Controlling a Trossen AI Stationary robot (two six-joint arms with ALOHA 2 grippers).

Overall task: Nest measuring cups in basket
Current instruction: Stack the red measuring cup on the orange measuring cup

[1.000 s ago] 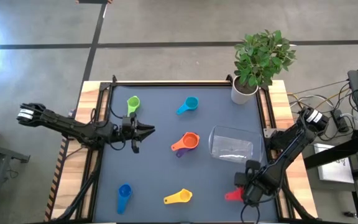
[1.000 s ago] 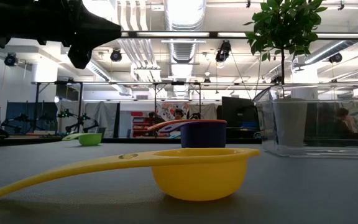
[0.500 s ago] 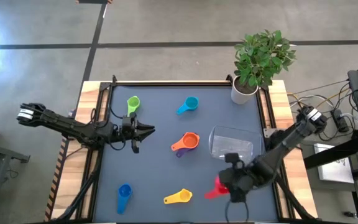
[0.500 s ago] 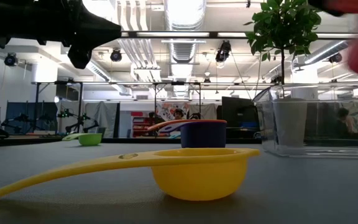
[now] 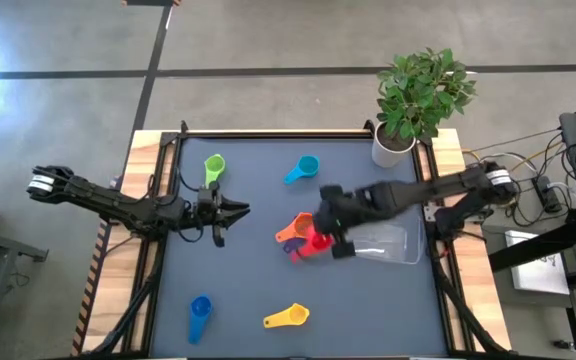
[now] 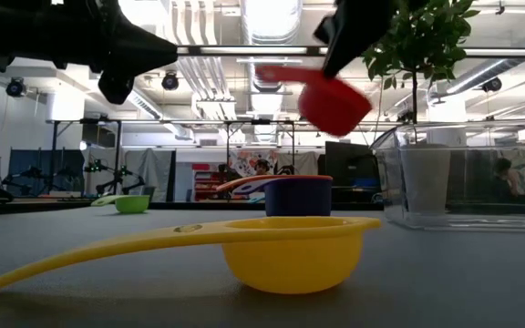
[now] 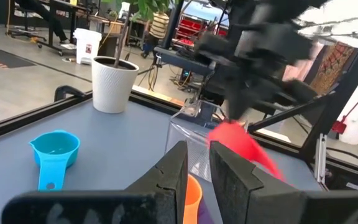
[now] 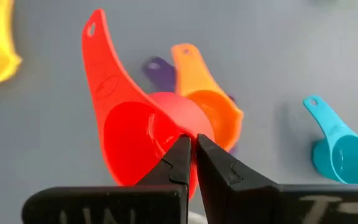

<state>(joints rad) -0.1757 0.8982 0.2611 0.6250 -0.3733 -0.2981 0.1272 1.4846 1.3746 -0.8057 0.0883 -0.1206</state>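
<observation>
Dark grey matting covers the table (image 5: pixel 258 290), and all parts lie on it except one.

1. Nearest item, right wrist view: my right gripper (image 8: pixel 190 144) has its fingers pinched on the rim of the red cup (image 8: pixel 135 134). The bowl hangs below the fingers; the handle runs away from the fingertips. In the low view the red cup (image 6: pixel 334 98) is clear of the table, tilted, well above the other cups.

2. Directly under the red cup: the orange cup (image 8: pixel 213 106), with the purple cup (image 8: pixel 157 67) under it. In the high view the red cup (image 5: pixel 318 241) sits just beside this orange cup (image 5: pixel 303 226), on the basket side.

3. Governing relation: the basket (image 5: pixel 378 238) lies back along my right arm, toward its base, just beside the right gripper (image 5: pixel 330 232). The basket's long side runs across the table, left to right. In my judgement, the next move is a short move farther left, toward the table centre. The right arm is the nearer arm.

4. Left gripper (image 5: pixel 233 210): waits at the left side, pointing at the table centre. Its fingers are nearly together and hold nothing (left wrist view (image 7: pixel 194 163)).

5. Farther items: yellow cup (image 5: pixel 288 318) and dark blue cup (image 5: pixel 200 312) at the near edge; green cup (image 5: pixel 213 166) and light blue cup (image 5: pixel 304 168) toward the far edge. No cup is visible in the basket.
</observation>
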